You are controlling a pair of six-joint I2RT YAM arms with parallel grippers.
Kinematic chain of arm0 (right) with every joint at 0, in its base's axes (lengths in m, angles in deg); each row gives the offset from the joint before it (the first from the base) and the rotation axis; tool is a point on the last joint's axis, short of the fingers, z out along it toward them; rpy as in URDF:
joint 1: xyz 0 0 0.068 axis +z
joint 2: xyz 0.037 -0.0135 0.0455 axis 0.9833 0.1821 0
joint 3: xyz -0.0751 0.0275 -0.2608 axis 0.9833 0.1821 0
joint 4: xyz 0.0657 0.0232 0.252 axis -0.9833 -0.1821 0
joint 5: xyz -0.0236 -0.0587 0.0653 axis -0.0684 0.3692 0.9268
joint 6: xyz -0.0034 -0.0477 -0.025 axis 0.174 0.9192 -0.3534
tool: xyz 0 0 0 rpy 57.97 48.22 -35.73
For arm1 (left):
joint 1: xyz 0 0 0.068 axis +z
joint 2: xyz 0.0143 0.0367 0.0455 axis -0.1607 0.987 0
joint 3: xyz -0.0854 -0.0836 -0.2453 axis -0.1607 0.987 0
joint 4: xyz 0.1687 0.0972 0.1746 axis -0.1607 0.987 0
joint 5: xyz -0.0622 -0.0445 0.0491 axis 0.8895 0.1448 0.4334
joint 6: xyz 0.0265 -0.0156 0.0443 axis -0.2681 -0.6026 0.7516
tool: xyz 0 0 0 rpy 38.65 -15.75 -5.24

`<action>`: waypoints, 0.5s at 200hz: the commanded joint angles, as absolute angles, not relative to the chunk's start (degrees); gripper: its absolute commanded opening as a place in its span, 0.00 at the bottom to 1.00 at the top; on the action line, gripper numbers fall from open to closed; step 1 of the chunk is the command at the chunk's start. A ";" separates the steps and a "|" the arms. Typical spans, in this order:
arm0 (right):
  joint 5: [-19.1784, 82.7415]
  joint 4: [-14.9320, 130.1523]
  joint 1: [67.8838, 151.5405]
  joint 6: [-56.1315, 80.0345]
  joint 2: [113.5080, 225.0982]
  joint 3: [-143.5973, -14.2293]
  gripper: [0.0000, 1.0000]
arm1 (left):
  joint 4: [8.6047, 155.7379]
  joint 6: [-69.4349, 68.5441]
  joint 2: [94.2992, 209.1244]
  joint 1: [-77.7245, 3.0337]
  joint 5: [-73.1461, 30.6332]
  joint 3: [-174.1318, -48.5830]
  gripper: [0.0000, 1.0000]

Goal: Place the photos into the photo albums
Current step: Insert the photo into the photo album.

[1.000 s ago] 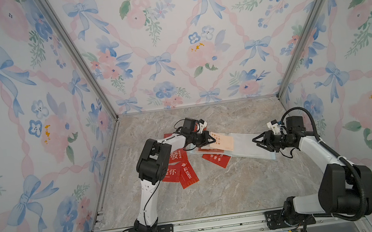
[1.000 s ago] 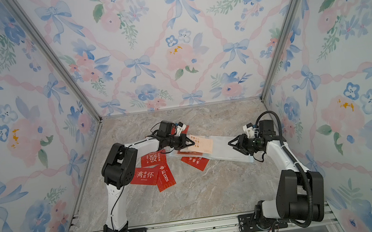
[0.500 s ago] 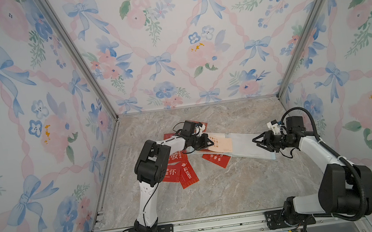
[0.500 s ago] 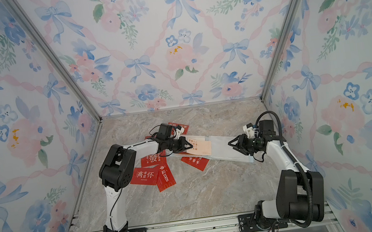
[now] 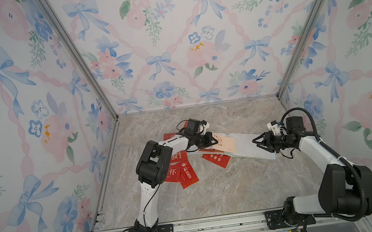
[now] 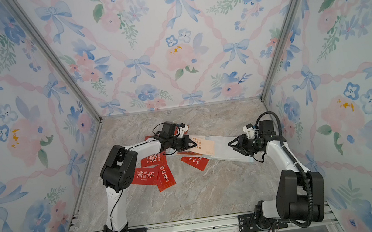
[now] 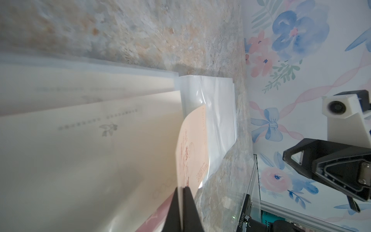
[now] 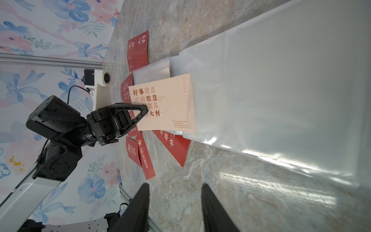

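Observation:
The photo album (image 5: 247, 146) (image 6: 228, 150) lies open on the marble table, its clear sleeve pages (image 8: 281, 90) (image 7: 208, 96) facing up. My left gripper (image 5: 216, 139) (image 6: 194, 143) (image 7: 181, 187) (image 8: 146, 109) is shut on the near end of the cream photo (image 5: 225, 143) (image 6: 205, 147) (image 8: 164, 104) (image 7: 192, 148). The photo's far edge sits under the mouth of a clear sleeve. My right gripper (image 5: 258, 143) (image 6: 233, 145) (image 8: 174, 185) stands open and empty by the album's right end. Several red photos (image 5: 187, 173) (image 6: 145, 174) (image 8: 138, 50) lie around the left arm, and another red photo (image 5: 216, 159) is partly under the album.
Floral walls enclose the table on three sides, with metal posts at the back corners (image 5: 111, 111). The red cards spread under and beside the left arm's forearm (image 5: 174, 145). An aluminium rail (image 5: 194, 227) carries both arm bases along the front edge.
The left gripper has shifted slightly with the cream photo still in it, at the sleeve's mouth. The right arm has not moved.

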State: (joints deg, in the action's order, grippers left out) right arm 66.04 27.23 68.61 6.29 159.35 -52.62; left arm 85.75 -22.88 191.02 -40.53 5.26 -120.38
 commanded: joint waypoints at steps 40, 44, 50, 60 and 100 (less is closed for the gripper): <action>66.68 26.10 68.09 7.28 158.08 -52.21 0.43 | 86.40 -23.96 190.43 -40.63 4.02 -121.79 0.00; 66.67 26.11 68.06 7.29 158.05 -52.20 0.43 | 86.39 -23.92 190.37 -40.62 3.92 -121.69 0.00; 66.72 26.08 68.06 7.32 158.04 -52.21 0.43 | 86.46 -23.91 190.20 -40.49 3.78 -121.34 0.00; 66.67 26.07 68.05 7.28 158.04 -52.20 0.43 | 86.52 -23.77 189.84 -40.21 3.34 -120.60 0.00; 66.71 26.30 68.07 7.32 158.06 -51.99 0.43 | 86.97 -23.48 186.99 -39.35 0.46 -117.34 0.00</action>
